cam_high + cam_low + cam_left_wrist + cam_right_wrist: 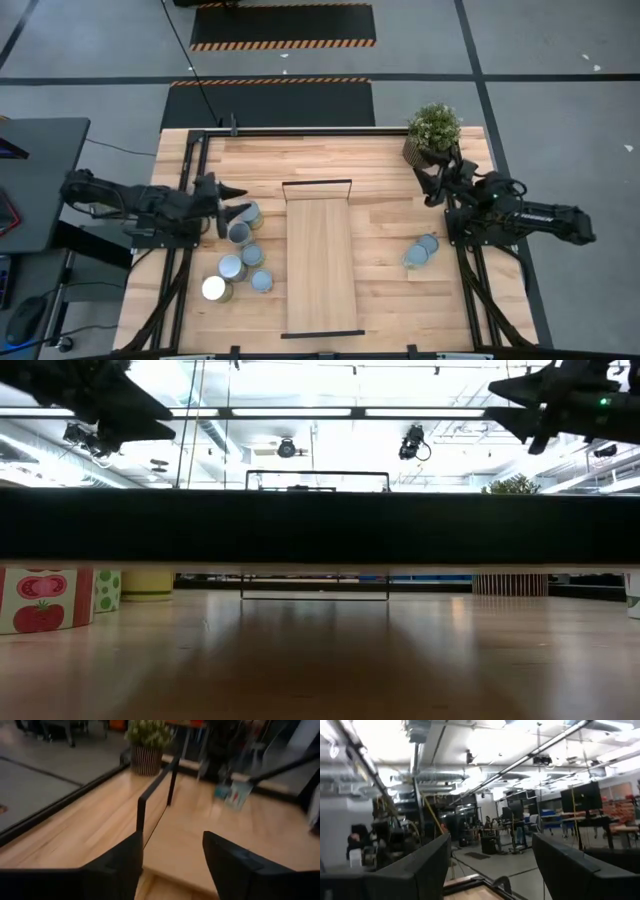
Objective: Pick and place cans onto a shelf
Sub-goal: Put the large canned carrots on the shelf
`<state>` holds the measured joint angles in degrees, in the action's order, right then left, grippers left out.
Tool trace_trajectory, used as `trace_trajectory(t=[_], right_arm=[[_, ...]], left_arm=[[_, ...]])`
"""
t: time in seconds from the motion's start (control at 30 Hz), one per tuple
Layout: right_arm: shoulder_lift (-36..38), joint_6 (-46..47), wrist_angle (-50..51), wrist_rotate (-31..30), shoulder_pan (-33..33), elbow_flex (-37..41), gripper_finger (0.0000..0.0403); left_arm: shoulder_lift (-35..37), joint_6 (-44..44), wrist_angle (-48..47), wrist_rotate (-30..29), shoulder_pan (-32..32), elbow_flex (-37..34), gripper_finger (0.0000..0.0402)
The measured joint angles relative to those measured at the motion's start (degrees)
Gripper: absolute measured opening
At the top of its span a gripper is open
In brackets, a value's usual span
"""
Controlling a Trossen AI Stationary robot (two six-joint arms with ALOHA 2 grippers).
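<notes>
Hovering my left gripper (238, 200) beside the shelf (321, 262), fingers spread and empty — cans (240, 255) cluster just below; right gripper (432, 185), also open, waits near the plant (434, 130).

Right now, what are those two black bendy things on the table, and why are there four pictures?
They are two robot arms. Each ends in a pinching tool: the left tool and the right tool.

One camera looks straight down from above. One sits level with the tabletop. The other two ride on the arms' wrists, so they look past the dark fingers.

On the wooden table lies a long pale board, the shelf. Nothing stands on it yet. Six cans sit in a bunch on its left side, two more cans on its right. A potted plant stands in a far corner.

The left tool hovers by the bunch, fingers apart, holding nothing. The right tool waits near the plant, empty too.
</notes>
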<state>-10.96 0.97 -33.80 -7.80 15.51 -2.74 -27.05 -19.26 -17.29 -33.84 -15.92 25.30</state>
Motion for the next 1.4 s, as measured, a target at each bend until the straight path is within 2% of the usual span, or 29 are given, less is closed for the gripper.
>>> trace_trajectory(t=[0.2,0.3,0.43,0.7,0.83,0.97,1.13,1.4], right_arm=[[-1.6,-6.24,-0.33,9.08,0.0,0.0,0.0285],[-2.14,-6.73,-2.93,9.34,0.0,-0.02,0.0285],[-2.68,-6.75,-5.69,10.68,-0.04,-0.17,0.0285],[-6.88,-7.1,0.63,12.9,-0.04,-3.92,0.0293],[-9.38,-7.85,0.48,13.07,-0.04,-4.35,0.0303],[-11.23,-8.68,-0.06,13.05,0.01,-4.35,0.0311],[-12.04,-8.71,-1.13,13.07,0.11,-4.35,0.0313],[-12.04,-8.94,-1.18,13.05,0.11,-4.35,0.0313]], left_arm=[[-11.95,-8.97,-17.96,-2.89,0.04,12.25,0.027],[-16.9,-13.67,-27.39,-3.07,1.11,17.52,0.0294],[-22.07,-18.77,-34.77,0.75,4.54,22.23,0.0311],[-31.26,-25.19,-39.06,15.54,17.29,24.91,0.0314],[-35.72,-24.92,-41.02,23.27,21.97,25.01,0.0315],[-38.81,-20.92,-40.83,28.68,24.51,25.03,0.0315],[-40.41,-18.62,-40.86,31.58,26.04,25.03,0.0315],[-40.46,-18.61,-39.42,32.74,26.05,25.03,0.0315]])
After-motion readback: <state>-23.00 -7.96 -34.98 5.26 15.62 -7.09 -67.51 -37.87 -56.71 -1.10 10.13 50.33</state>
